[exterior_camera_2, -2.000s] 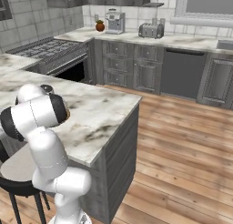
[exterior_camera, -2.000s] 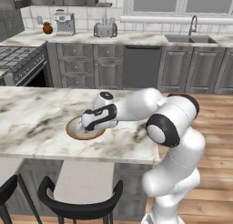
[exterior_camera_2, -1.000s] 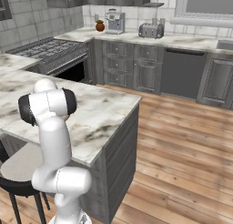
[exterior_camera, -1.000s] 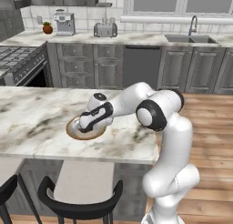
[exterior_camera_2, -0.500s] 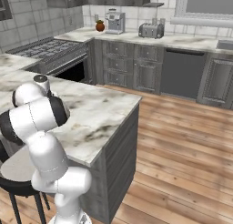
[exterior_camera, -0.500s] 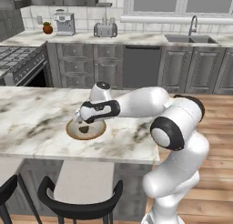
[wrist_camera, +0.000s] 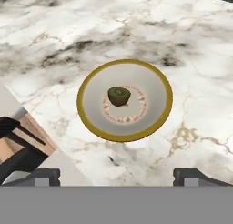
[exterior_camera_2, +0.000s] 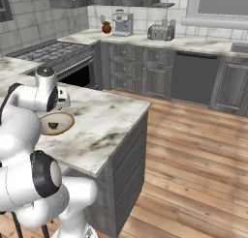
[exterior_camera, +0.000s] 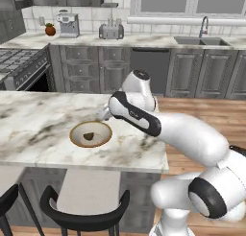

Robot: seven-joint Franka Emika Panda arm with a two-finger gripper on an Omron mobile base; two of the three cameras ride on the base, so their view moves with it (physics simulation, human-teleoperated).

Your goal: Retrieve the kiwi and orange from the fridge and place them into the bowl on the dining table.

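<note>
Half done, judging by how things lie: small dark greenish-brown oval kiwi [wrist_camera: 119, 96] resting alone in the middle of the shallow round bowl with the tan wooden rim and pale greyish inside [wrist_camera: 159, 77], touching nothing but the bowl's floor. Bowl itself sitting on the long table with the white-grey marbled stone top [exterior_camera: 38, 129], towards its near edge, close above a dark-framed stool [exterior_camera: 86, 219] tucked under the overhang. Two-finger claw [wrist_camera: 116, 175] hovering over the bowl, tips spread wide apart at the two bottom corners of the hand view, nothing between them, clear of both fruit and rim. In the left base view, white arm bent over the table with the hand just to the right of the bowl and above it. No small bright orange sphere to be made out anywhere in these pictures, so the second fruit presumably still to be fetched; no grey-silver fridge in the frames either. Far along the back counter, a reddish round fruit with a green top [exterior_camera: 50, 29] beside a coffee machine [exterior_camera: 67, 24] and a toaster [exterior_camera: 111, 30], none of it part of the job. Remaining, as a judgement: leave the table, travel to the fridge, take out the orange, come back, drop it beside the kiwi.
</note>
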